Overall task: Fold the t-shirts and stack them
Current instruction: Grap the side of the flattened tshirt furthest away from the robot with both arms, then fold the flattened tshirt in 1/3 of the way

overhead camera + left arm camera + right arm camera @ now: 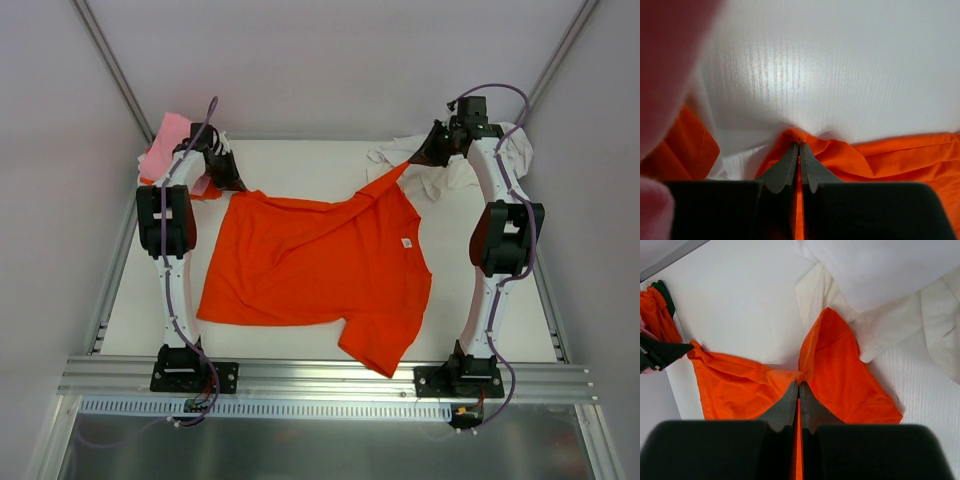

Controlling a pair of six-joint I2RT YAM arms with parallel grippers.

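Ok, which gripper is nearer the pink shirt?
Left. The left gripper pinches the orange shirt just beside the pink shirt; the right gripper is far off, by the white shirts.

White table (300, 165) — orange t-shirt (310, 262), white t-shirt (452, 180), pink t-shirt (165, 145).

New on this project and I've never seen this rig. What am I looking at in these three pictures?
Two robot arms are bolted at the near edge of the table. The big picture looks down from above and behind them; the other two come from cameras on the wrists. An orange shirt lies spread out. A pink shirt is bunched at far left, white shirts at far right. The left claw and right claw are each shut on a far edge of the orange shirt.
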